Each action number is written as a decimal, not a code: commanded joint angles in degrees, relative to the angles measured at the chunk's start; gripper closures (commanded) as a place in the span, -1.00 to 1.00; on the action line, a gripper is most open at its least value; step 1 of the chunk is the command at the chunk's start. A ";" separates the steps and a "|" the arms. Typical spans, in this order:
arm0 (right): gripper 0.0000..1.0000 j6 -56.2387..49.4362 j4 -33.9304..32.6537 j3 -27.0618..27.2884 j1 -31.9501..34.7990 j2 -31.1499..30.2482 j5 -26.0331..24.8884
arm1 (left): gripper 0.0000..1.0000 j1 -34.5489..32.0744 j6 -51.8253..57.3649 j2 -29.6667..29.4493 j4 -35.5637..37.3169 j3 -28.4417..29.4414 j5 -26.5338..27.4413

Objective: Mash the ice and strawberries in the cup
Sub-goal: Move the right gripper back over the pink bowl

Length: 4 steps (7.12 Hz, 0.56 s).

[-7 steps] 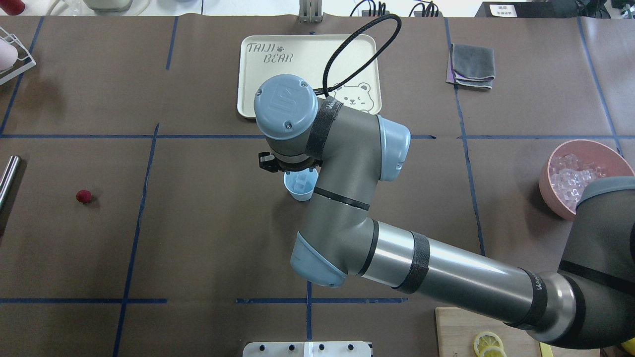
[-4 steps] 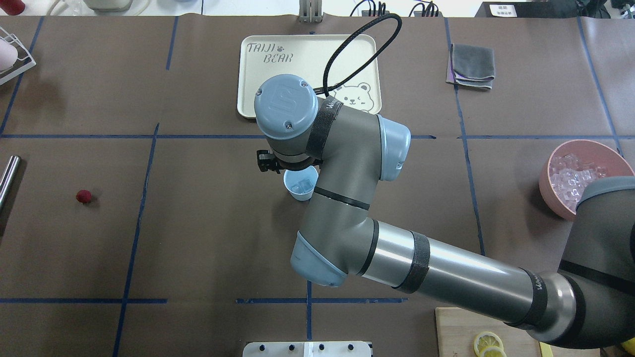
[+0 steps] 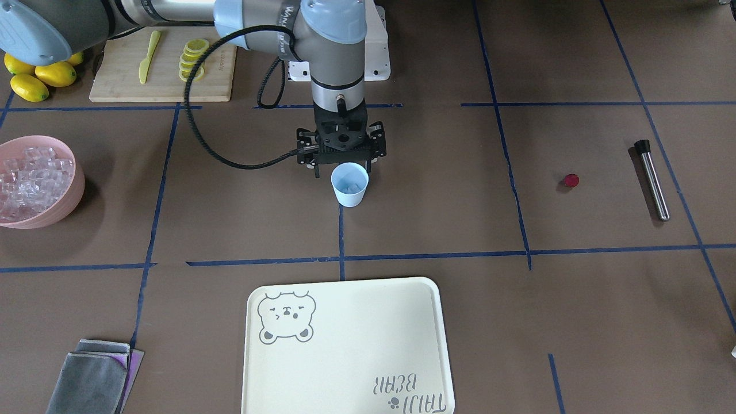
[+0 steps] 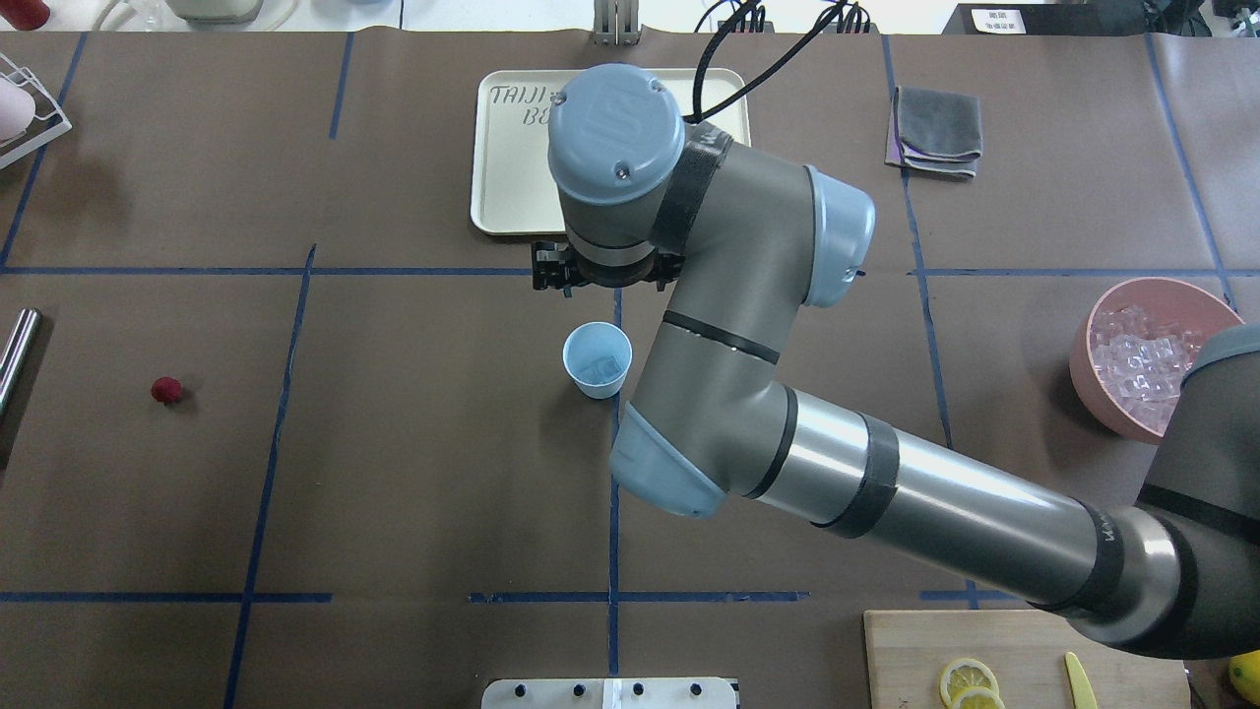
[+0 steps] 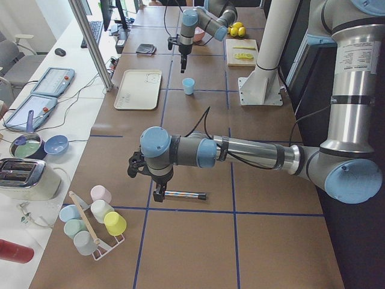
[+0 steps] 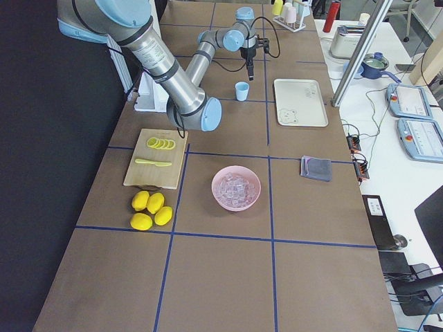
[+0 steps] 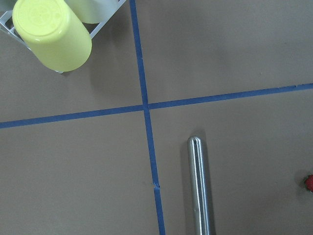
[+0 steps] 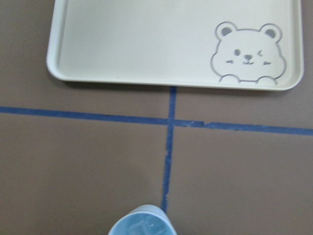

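While the right gripper [image 3: 342,158] hangs raised by the pale blue cup [image 3: 349,185], on its bear tray [image 3: 345,345] side, jaws spread and empty, the cup stands upright mid-table — a few ice cubes [image 4: 600,370] inside. Well apart lies the strawberry [image 3: 570,181], near a steel muddler [image 3: 652,181]. Over the muddler hovers the left gripper [image 5: 158,194] — how wide it stands, I cannot tell.

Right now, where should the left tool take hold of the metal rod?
Mid-shaft on the rod, coming straight down and closing across its width. It lies flat, long, thin and round, so an end grip would likely let it swing. Nothing touches it; the strawberry lies apart.
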 commanded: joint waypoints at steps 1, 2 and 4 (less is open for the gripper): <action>-0.98 -1.28 -3.06 14.48 8.79 -11.29 5.95 | -1.00 -0.04 0.00 0.07 0.00 -0.09 -0.12; -0.98 -8.43 -2.89 21.77 13.88 -19.89 10.60 | -1.00 -0.04 0.00 0.07 0.09 -0.35 -0.12; -0.98 -24.94 -2.54 29.39 22.76 -35.20 15.81 | -1.00 -0.04 0.00 0.16 0.17 -0.88 -0.12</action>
